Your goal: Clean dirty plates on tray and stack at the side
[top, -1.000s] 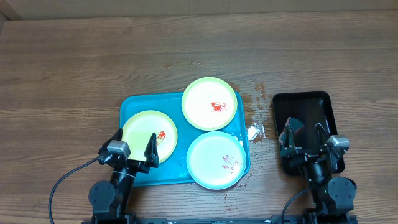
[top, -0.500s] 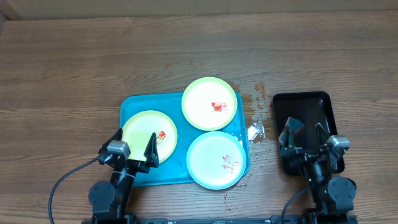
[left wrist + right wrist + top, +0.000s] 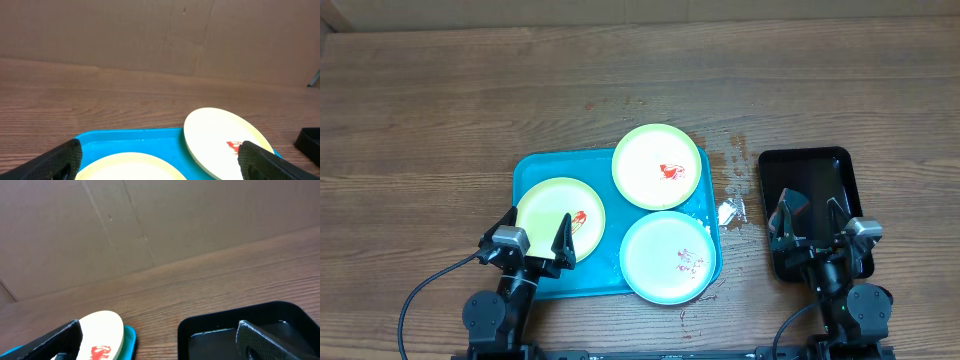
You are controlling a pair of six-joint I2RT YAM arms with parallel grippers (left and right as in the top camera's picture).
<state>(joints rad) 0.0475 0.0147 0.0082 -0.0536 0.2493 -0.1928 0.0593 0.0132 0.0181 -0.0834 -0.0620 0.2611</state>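
Observation:
A turquoise tray lies mid-table with three plates on it. One yellow-green plate sits at the left, with a small red smear. A second yellow-green plate rests over the tray's far right rim, red sauce at its centre; it also shows in the left wrist view and the right wrist view. A light-blue plate overhangs the near right corner. My left gripper hovers open over the left plate's near edge. My right gripper stands open above the black tray, empty.
A crumpled clear wrapper lies between the two trays. Small sauce spatters dot the wood beside the turquoise tray. A brown cardboard wall stands behind the table. A black cable runs from the camera on the left gripper.

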